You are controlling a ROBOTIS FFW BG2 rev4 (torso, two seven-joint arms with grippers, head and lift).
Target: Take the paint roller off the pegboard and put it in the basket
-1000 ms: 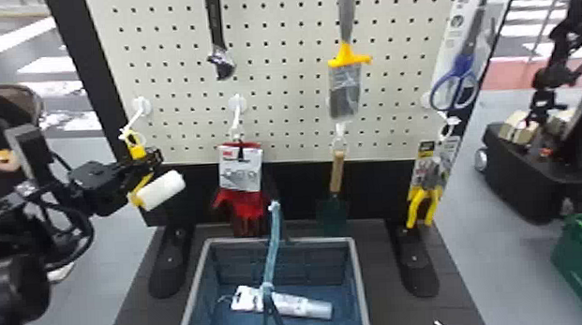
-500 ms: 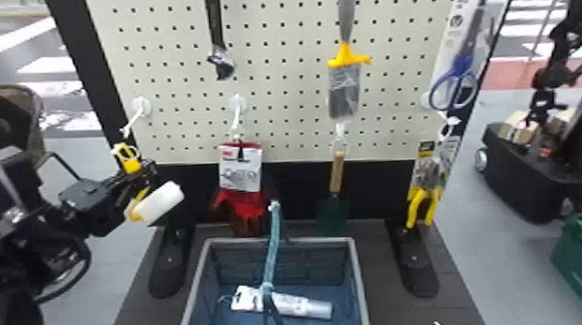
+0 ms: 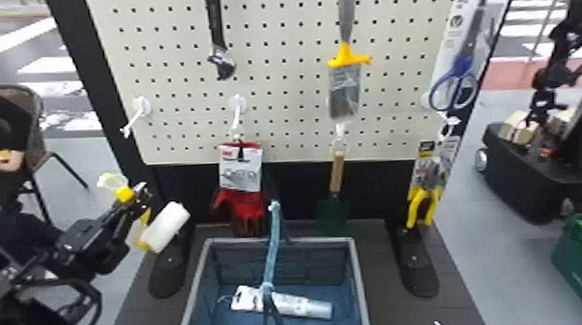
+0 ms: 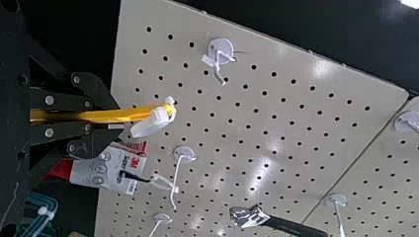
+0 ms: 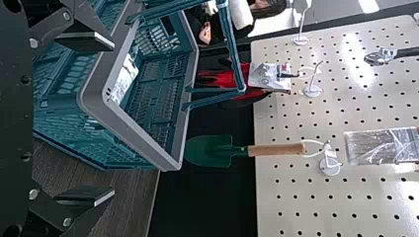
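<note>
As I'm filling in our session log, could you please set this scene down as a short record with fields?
task item: paint roller, off the pegboard
held by: left gripper, shut on the yellow handle
item position: left of the basket in the head view, not inside it
right gripper: open, gripping nothing
basket contents: a white package
hanging nearby: red gloves, trowel, yellow-handled pliers
remaining: roller into basket
</note>
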